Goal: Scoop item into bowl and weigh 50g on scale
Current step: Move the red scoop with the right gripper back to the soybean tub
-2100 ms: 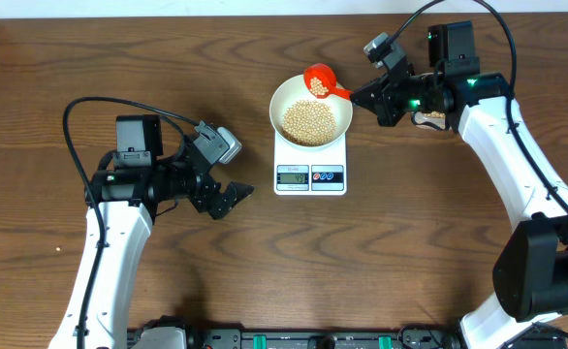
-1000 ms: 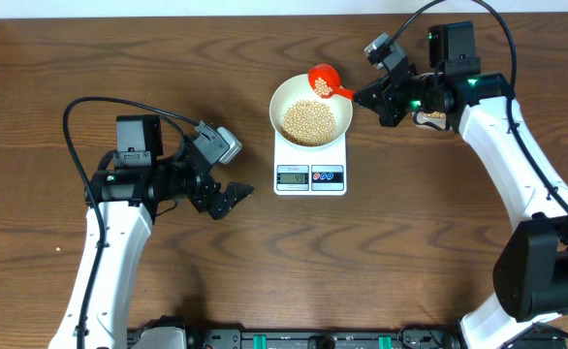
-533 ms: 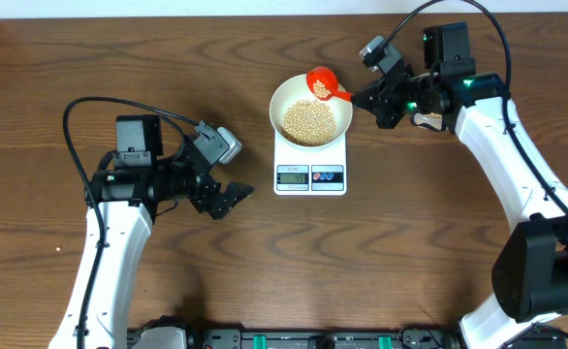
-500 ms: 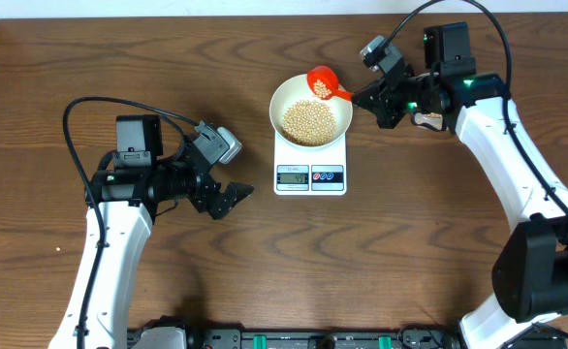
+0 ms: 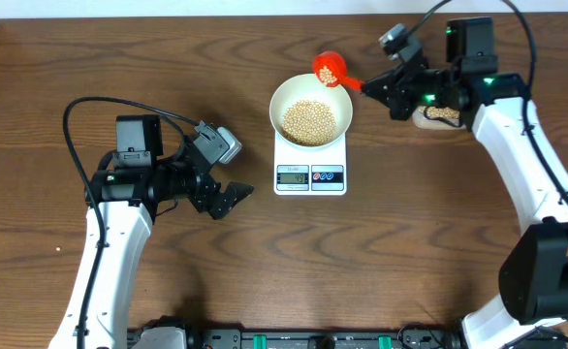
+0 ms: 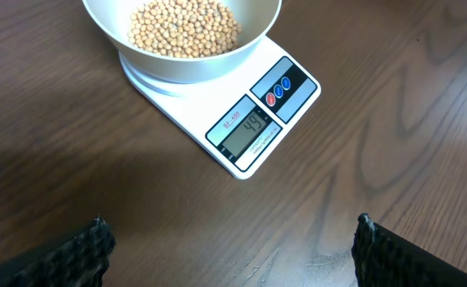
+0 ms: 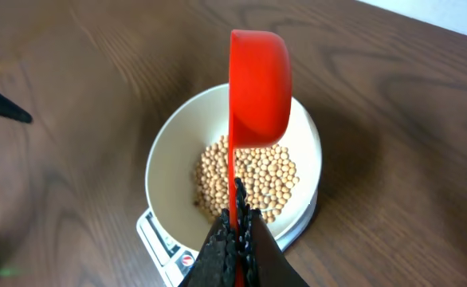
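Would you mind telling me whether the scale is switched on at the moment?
On: in the left wrist view the scale shows the digits 49 on its display, with the bowl sitting on it.

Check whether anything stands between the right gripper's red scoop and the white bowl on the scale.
Nothing visible does. The red scoop, shut in the right gripper, hangs by the far rim of the open bowl; only air lies between them.

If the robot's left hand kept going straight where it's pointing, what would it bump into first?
Probably the scale, at its display end. It lies straight ahead of the left gripper, between its open fingers, with the bowl behind it. If the fingers tilt downward, the table comes first.
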Robot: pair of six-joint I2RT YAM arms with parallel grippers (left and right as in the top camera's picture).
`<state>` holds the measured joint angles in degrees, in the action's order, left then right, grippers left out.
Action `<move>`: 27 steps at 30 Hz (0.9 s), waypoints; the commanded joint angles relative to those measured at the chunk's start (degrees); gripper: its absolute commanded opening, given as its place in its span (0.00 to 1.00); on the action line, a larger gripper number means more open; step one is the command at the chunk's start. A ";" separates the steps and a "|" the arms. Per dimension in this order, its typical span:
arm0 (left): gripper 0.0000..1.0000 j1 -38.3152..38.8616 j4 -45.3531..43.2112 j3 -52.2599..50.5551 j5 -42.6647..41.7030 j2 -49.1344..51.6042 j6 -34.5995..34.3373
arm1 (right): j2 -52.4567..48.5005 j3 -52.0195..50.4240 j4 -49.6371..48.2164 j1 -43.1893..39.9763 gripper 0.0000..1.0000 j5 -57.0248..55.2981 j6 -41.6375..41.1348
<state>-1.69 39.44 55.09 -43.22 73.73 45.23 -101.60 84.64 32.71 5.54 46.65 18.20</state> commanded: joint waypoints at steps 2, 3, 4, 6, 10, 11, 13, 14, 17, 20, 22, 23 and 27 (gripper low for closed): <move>0.98 0.17 0.17 -0.11 -0.92 -0.09 -0.04 | 1.73 1.03 -0.39 -2.47 0.01 8.55 -2.16; 0.98 0.17 0.17 -0.11 -0.92 -0.09 -0.04 | 1.73 1.03 -0.39 -2.86 0.01 9.05 -2.71; 0.98 0.17 0.17 -0.11 -0.92 -0.09 -0.04 | 1.73 1.03 -0.37 -3.28 0.01 9.53 -2.99; 0.98 0.17 0.17 -0.11 -0.92 -0.09 -0.04 | 1.73 1.03 -0.46 -3.76 0.01 10.86 -2.99; 0.98 0.17 0.17 -0.11 -0.92 -0.09 -0.04 | 1.73 1.03 -0.59 -4.13 0.01 11.19 -3.21; 0.98 0.17 0.17 -0.11 -0.92 -0.09 -0.04 | 1.73 1.03 -0.59 -4.11 0.01 11.19 -3.23; 0.98 0.17 0.17 -0.11 -0.92 -0.09 -0.04 | 1.73 1.03 -0.59 -4.11 0.01 11.19 -3.41; 0.98 0.17 0.17 -0.11 -0.92 -0.09 -0.04 | 1.73 1.03 -0.59 -4.11 0.01 11.19 -3.41; 0.98 0.17 0.17 -0.11 -0.92 -0.09 -0.04 | 1.73 1.03 -0.57 -4.11 0.01 11.17 -3.41; 0.98 0.17 0.17 -0.11 -0.92 -0.09 -0.04 | 1.73 1.03 -0.57 -4.04 0.01 11.17 -3.41; 0.98 0.17 0.17 -0.11 -0.92 -0.09 -0.04 | 1.73 1.03 -0.57 -3.93 0.01 11.13 -3.39; 0.98 0.17 0.17 -0.11 -0.92 -0.09 -0.04 | 1.73 1.03 -0.57 -3.91 0.01 11.13 -3.39; 0.98 0.17 0.17 -0.11 -0.92 -0.09 -0.04 | 1.73 1.03 -0.57 -3.72 0.01 10.60 -3.37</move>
<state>-1.69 39.44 55.09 -43.22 73.73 45.21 -101.58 84.64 32.27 1.54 55.96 15.40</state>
